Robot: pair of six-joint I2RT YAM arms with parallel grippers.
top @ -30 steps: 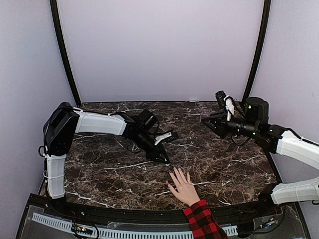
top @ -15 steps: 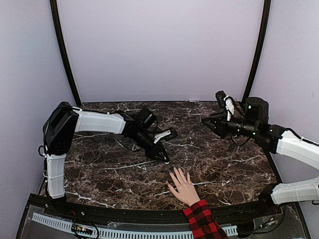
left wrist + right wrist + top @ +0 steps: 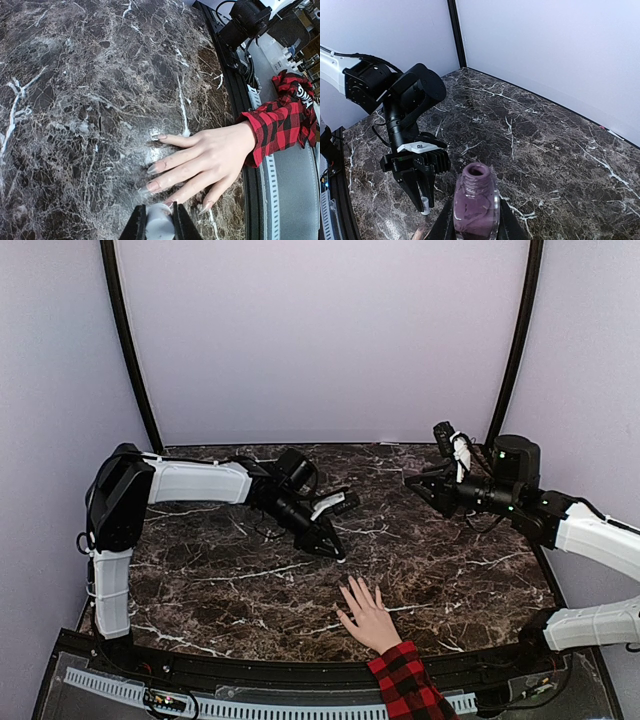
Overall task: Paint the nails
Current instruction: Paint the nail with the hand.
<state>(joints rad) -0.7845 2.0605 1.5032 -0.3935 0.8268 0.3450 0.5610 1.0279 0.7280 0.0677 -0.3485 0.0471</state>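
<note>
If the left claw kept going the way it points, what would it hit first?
Probably the hand, at its fingertips, just ahead of the left gripper and its white cap. Depth is unclear, so it might meet the table just short of them.

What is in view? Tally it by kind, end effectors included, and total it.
end effectors: 2 (left end effector, right end effector)
polish bottle: 1
white cap: 1
human hand: 1
Total: 5
</note>
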